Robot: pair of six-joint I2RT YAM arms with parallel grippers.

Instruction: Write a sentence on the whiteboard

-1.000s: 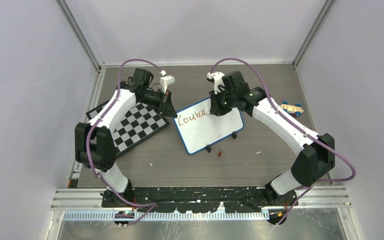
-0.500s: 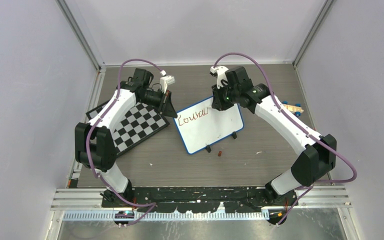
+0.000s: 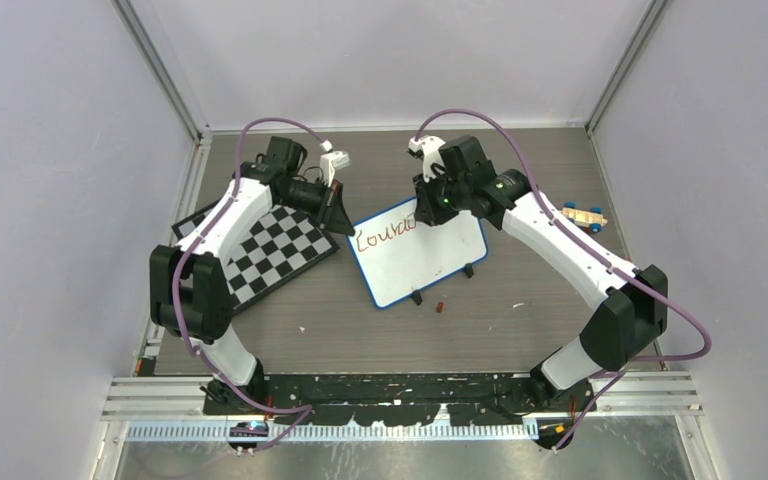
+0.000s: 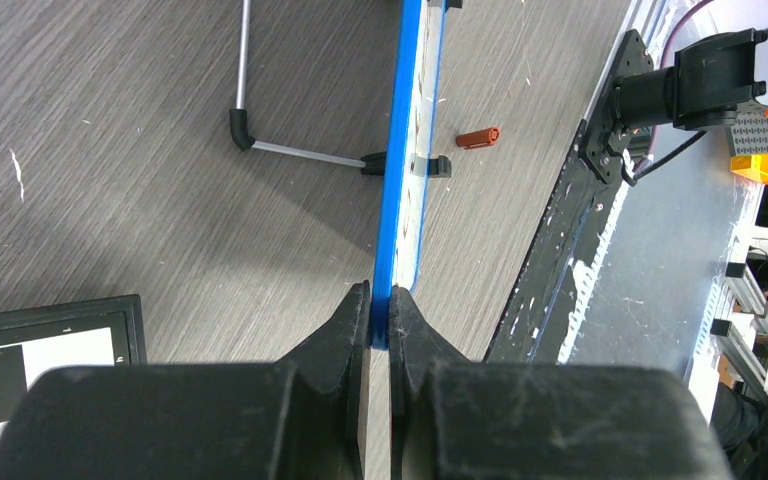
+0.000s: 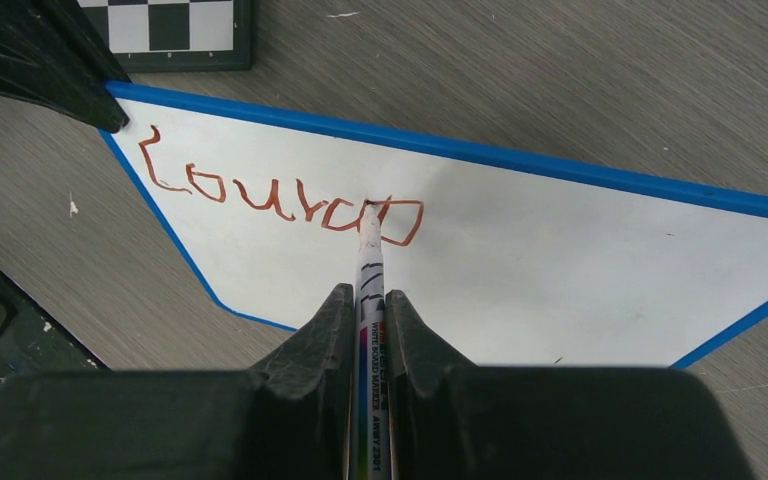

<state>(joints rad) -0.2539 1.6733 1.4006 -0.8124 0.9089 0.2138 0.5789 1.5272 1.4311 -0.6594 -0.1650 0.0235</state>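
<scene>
The whiteboard [image 3: 430, 262], white with a blue frame, stands tilted on the table. My left gripper [image 3: 343, 222] is shut on its left corner, and the left wrist view shows the fingertips pinching the blue edge [image 4: 398, 200] of the board. My right gripper [image 5: 368, 300] is shut on a white whiteboard marker [image 5: 369, 262]. The marker's tip touches the board at the last loop of the sentence [image 5: 280, 195], brownish-red letters reading roughly "Coura" plus a round loop. From above, the right gripper [image 3: 428, 214] hangs over the board's far edge beside the writing [image 3: 385, 235].
A black-and-white chessboard [image 3: 270, 250] lies left of the whiteboard, under the left arm. A small brown marker cap [image 3: 441, 307] lies on the table near the board's black clip feet [image 3: 417, 297]. A wooden toy car [image 3: 583, 215] sits at the right.
The right gripper shifted a little right, then back left, with the marker on the board, and the last letter gained strokes. The left arm has not moved.
</scene>
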